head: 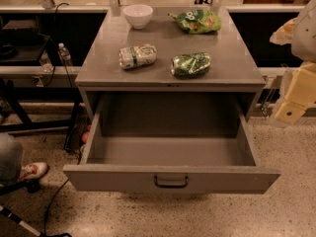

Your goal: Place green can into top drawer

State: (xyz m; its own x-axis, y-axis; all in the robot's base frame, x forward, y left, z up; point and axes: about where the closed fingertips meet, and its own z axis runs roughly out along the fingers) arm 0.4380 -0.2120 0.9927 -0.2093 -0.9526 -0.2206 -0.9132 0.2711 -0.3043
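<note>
The green can (191,64) lies on its side on the cabinet top, right of centre near the front edge. The top drawer (170,179) is pulled wide open below it and holds nothing; its dark handle sits at the centre of the front panel. My gripper (290,110) hangs at the right edge of the camera view on the cream-coloured arm. It is beside the cabinet's right side, above the floor, well apart from the can and holding nothing that I can see.
A paler white-and-green can (137,56) lies left of the green can. A white bowl (138,15) and a green snack bag (196,21) sit at the back. A person's shoe (32,171) and cables are on the floor at left.
</note>
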